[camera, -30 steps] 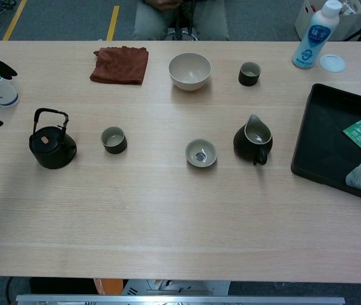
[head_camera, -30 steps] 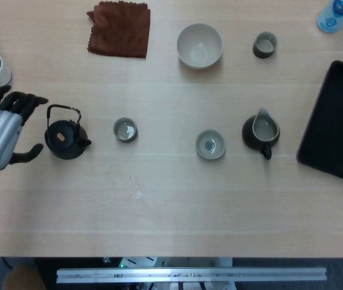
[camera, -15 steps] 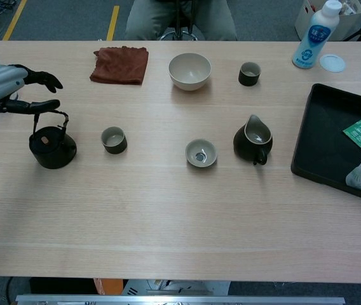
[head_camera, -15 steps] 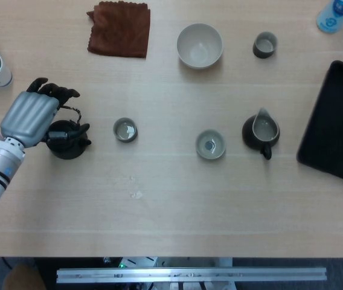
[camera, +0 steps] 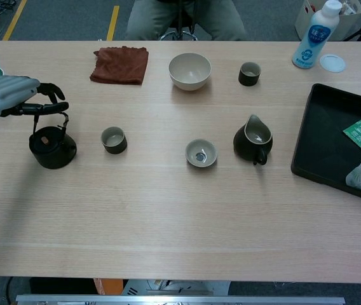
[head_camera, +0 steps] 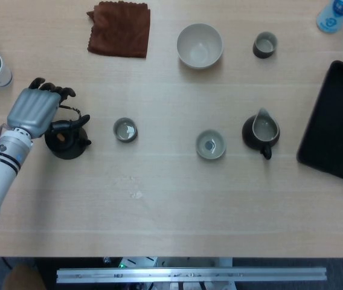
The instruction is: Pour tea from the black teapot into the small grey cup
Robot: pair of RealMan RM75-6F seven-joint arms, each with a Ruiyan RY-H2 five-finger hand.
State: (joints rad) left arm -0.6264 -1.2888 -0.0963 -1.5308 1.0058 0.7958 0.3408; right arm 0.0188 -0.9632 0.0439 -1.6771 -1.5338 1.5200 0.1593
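At the table's left end, the left hand (camera: pixel 16 95) hovers over the arched handle of the black teapot (camera: pixel 52 147), fingers curled about the handle's top — whether they actually clasp it cannot be told from either view. The teapot stands on the table (camera: pixel 180 216), its spout toward the small grey cup (camera: pixel 114 140), which sits near it to the right. The step in hand appears to be the grasp; the next move calls for a firm hold on the handle, then a lift and a tilt over the cup. The right hand is not in view. A plastic bottle (camera: pixel 315 35) at the far right carries a blue label — its writing is too small to read.
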